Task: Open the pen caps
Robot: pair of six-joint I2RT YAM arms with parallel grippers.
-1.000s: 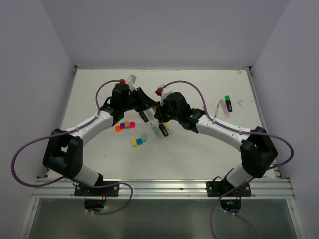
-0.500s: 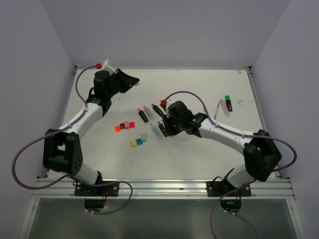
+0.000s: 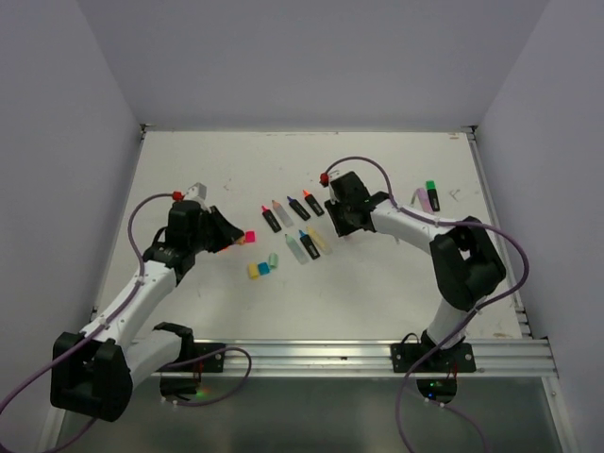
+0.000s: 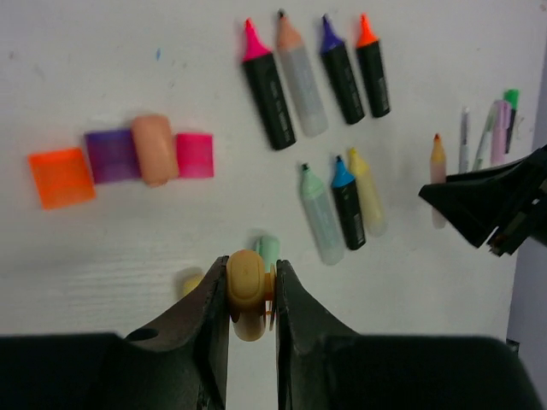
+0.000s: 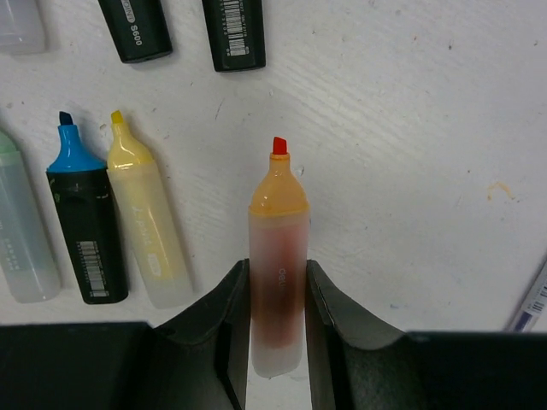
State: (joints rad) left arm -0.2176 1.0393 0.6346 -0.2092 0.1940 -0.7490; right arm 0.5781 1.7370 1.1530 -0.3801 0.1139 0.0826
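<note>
My left gripper point(image 4: 252, 295) is shut on a pale orange pen cap point(image 4: 243, 280), held above the table near the loose caps. On the table lie an orange cap point(image 4: 60, 177), a purple cap point(image 4: 109, 155), a peach cap point(image 4: 155, 149) and a pink cap point(image 4: 195, 155) in a row. A green cap point(image 4: 267, 249) and a yellow cap point(image 4: 191, 282) lie just past my jaws. My right gripper point(image 5: 275, 273) is shut on an uncapped pastel orange highlighter point(image 5: 279, 248), tip pointing away. From above, the left gripper point(image 3: 229, 238) and right gripper point(image 3: 342, 225) are far apart.
Several uncapped highlighters lie in two rows mid-table: a pink-tipped black one point(image 4: 267, 94), a blue-tipped one point(image 5: 81, 231) and a yellow one point(image 5: 149, 239) among them. A green-capped highlighter point(image 3: 432, 195) and thin pens point(image 3: 421, 203) lie at the back right.
The two grippers met mid-table a second ago and have pulled apart. The left swung away and now sits front left with the cap; the right moved back right with the highlighter body.
</note>
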